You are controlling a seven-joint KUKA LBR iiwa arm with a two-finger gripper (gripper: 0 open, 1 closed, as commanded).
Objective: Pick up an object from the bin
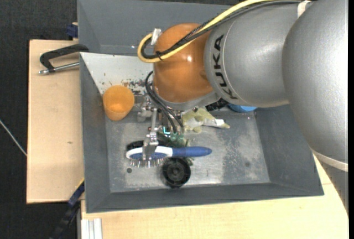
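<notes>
I see the grey bin (238,157) holding a handful of loose things on its floor. The gripper (150,146) hangs low near the middle front, right over the white head end of a blue-and-white brush (191,151). The brush lies flat with its blue handle pointing right. I cannot tell whether the gripper is released or clenched, nor whether it touches the brush. Just in front of the brush sits a black round piece (176,171), touching it or nearly so. An orange cup (118,103) rests near the left wall. A pale crumpled thing (203,118) lies behind the brush, and a blue thing (241,107) peeks from under the arm.
</notes>
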